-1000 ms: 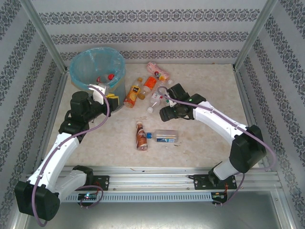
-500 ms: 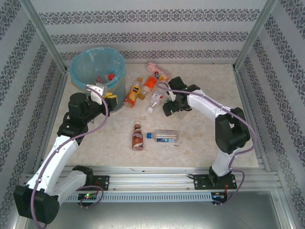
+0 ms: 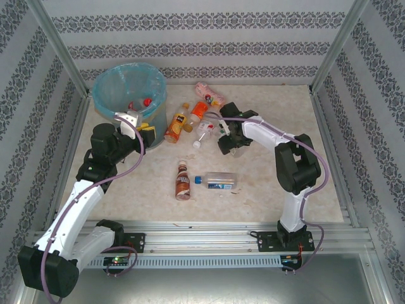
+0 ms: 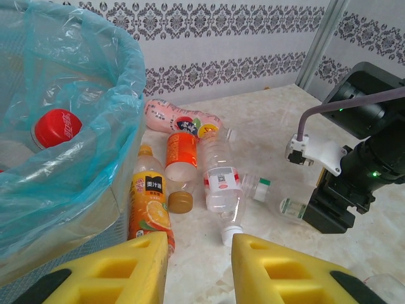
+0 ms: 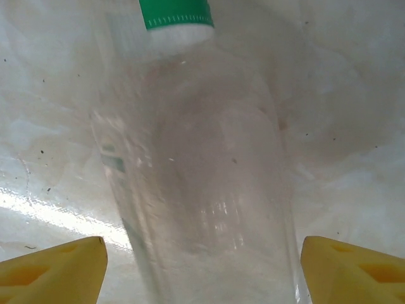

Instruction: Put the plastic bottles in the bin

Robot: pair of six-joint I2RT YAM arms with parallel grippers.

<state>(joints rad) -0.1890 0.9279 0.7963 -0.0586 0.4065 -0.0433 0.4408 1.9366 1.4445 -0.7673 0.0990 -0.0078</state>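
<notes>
The bin [image 3: 130,88], grey-blue with a light-blue bag, stands at the back left and holds a red-labelled bottle [image 4: 57,126]. My left gripper [image 3: 143,130] hovers beside it, open, with nothing between its yellow fingers [image 4: 120,269]. On the table lie a pink bottle [image 3: 211,94], an orange-labelled one [image 3: 199,111], an orange juice bottle [image 3: 177,123] and a clear one [image 3: 205,130]. My right gripper [image 3: 226,136] is open and straddles a clear green-capped bottle [image 5: 202,158] lying between its fingers [image 5: 57,269]. Nearer lie a brown bottle [image 3: 183,180] and a clear blue-capped bottle [image 3: 218,181].
Patterned walls and metal posts [image 3: 329,57] close in the marble table [image 3: 285,107] at the back and sides. The bin's wall [image 4: 76,164] stands just left of my left gripper. The right arm's elbow [image 3: 294,161] rises over the table's right half.
The right arm has swung its elbow in from the right, and its gripper has moved back onto the green-capped bottle. The left arm has barely moved.
</notes>
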